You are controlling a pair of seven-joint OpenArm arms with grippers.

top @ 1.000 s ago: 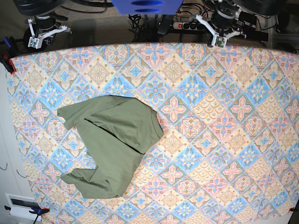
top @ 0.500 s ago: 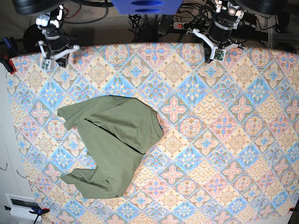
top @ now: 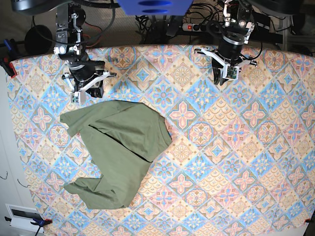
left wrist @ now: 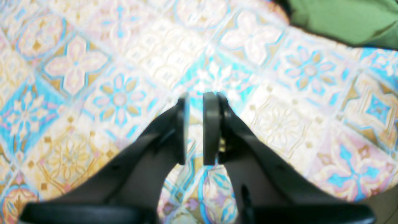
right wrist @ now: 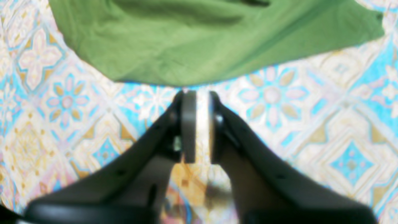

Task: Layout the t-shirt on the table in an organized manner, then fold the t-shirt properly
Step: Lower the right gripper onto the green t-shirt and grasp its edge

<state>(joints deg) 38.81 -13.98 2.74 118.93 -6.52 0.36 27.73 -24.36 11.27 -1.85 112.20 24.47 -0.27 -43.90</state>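
Right pincer (right wrist: 196, 127): jaws parted by a narrow gap, nothing between them. It hangs over the worktop (top: 236, 147) just beside the near edge of the t-shirt (top: 118, 152), not touching it.

Left pincer (left wrist: 196, 129): jaws likewise slightly apart and empty, over bare patterned cloth, well apart from the t-shirt; only a corner of the garment shows in its view.

T-shirt: lies crumpled and partly folded over itself on the worktop's left half in the base view.
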